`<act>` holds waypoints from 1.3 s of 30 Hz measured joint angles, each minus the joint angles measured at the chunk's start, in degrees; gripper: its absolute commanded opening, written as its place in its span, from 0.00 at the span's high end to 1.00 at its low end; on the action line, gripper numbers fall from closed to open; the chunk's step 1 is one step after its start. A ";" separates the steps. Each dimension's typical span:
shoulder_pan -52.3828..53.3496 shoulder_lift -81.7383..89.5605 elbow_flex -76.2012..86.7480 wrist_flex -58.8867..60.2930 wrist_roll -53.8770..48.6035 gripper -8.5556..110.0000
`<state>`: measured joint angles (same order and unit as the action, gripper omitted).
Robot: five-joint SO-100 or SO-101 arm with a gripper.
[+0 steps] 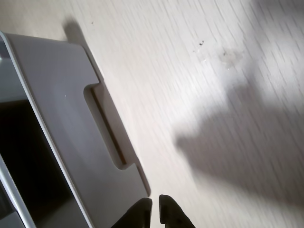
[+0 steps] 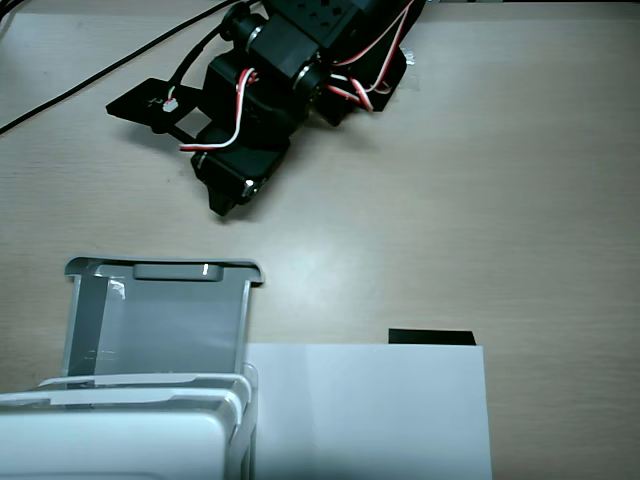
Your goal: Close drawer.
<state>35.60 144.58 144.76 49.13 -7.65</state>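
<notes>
The drawer [image 2: 160,320] is a translucent grey tray pulled out of the white cabinet [image 2: 120,435] at the lower left of the fixed view. Its rounded front rim carries a slim oblong handle [image 2: 175,270]. In the wrist view the drawer front [image 1: 57,90] and handle [image 1: 107,128] fill the left side. My gripper [image 1: 156,211] shows as two dark fingertips at the bottom edge, nearly touching, holding nothing, just off the drawer's front corner. In the fixed view the gripper [image 2: 225,200] hangs above the table, a short way beyond the drawer front and apart from it.
A flat white sheet of paper [image 2: 370,410] lies to the right of the cabinet. A small black object [image 2: 430,337] sits at its far edge. A black cable [image 2: 90,85] runs across the top left. The table is light wood [image 1: 213,71].
</notes>
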 measured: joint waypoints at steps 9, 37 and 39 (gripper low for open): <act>0.09 3.78 0.53 1.76 -8.96 0.93; -0.44 3.78 2.20 -1.23 -9.67 0.93; -0.44 3.87 2.64 -1.32 -9.76 0.93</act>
<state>35.16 148.45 147.39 47.81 -17.40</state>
